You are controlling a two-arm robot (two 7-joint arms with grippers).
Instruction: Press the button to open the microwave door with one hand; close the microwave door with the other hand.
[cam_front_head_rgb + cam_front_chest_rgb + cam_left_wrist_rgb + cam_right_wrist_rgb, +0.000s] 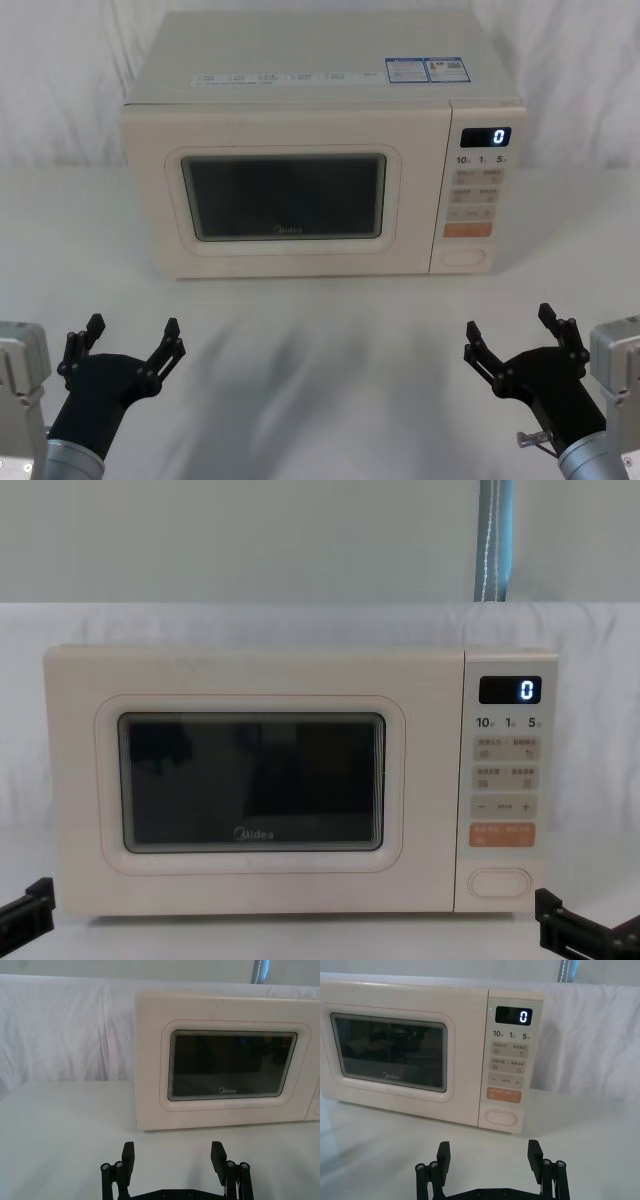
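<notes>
A cream microwave stands at the back of the table with its door [285, 195] [230, 1067] [390, 1055] [250, 785] closed flush. The plain pill-shaped button [465, 256] [501, 1118] [499, 882] sits at the bottom of the control panel, below the orange key. My left gripper [125, 342] [173, 1157] hovers open near the table's front left, well short of the door. At the front right my right gripper [515, 332] [489, 1155] is open too, facing the panel from a distance. Neither touches the microwave.
A white cloth covers the table [320, 330] and drapes up behind the microwave. The display [485, 137] reads 0. Open table lies between both grippers and the microwave front.
</notes>
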